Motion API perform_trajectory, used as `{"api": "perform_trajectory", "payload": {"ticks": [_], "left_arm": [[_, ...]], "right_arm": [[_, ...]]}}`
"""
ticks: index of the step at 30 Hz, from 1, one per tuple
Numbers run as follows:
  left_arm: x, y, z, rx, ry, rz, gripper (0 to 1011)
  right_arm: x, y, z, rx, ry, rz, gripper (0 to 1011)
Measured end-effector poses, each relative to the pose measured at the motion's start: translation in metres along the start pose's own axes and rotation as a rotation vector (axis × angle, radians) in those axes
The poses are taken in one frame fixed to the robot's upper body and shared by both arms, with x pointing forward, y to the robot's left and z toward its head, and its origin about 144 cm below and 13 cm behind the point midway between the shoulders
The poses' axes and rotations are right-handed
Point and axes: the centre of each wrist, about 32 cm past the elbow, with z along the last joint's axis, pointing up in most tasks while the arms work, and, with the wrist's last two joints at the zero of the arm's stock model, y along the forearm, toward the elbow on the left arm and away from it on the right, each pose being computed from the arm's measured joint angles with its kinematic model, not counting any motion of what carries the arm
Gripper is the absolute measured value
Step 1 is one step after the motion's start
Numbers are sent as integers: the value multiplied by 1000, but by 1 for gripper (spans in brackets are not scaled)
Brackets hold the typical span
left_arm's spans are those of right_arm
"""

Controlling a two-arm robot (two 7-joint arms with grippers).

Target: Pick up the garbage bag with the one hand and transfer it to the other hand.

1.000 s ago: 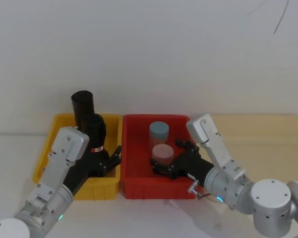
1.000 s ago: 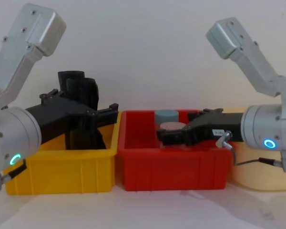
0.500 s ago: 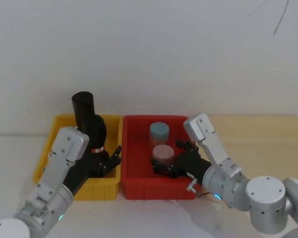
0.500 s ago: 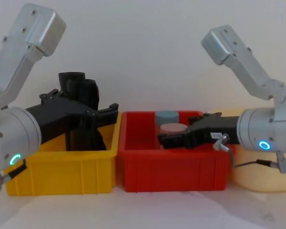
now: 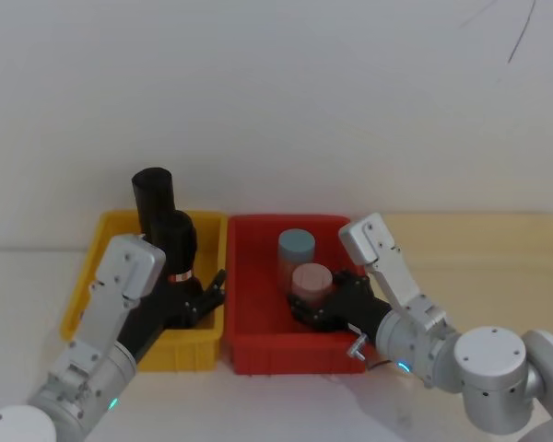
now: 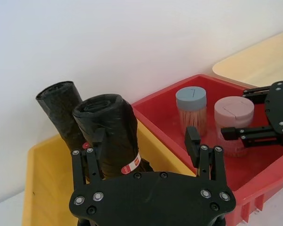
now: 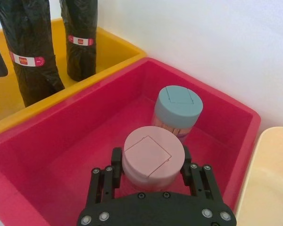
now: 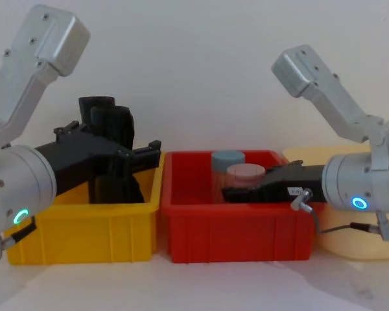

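The garbage bag, a thick black crinkled roll with a red-and-white band, stands upright in the yellow bin, taller than its walls. In the head view the garbage bag is partly hidden by my left arm. My left gripper, on the arm with the green ring light, is open and in front of the bag, which sits behind one finger. My right gripper, on the arm with the blue ring light, hangs inside the red bin, shut on a pink-lidded jar.
A slimmer black roll stands behind the bag in the yellow bin. A blue-lidded jar stands in the red bin behind the pink one. A pale plastic bin stands to the right. A white wall is close behind.
My right gripper has closed on the pink-lidded jar and carried it slightly up and to the right in the red bin. The left gripper and both black rolls have not moved.
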Motion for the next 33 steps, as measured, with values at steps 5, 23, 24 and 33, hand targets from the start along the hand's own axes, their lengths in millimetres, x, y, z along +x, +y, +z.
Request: {"api": "perform_trajectory", "payload": {"ticks": [5,23,24,33], "left_arm": [[0,0,0,0,0,0,1002],[0,0,0,0,0,0,1002],[0,0,0,0,0,0,1002],[0,0,0,0,0,0,1002]], "right_arm": [[0,1,0,-1,0,-1,699],[2,1,0,5,1,-4,699],[2,0,0,10,2,-6,698],[5,-1,3,51,0,-17,695]]}}
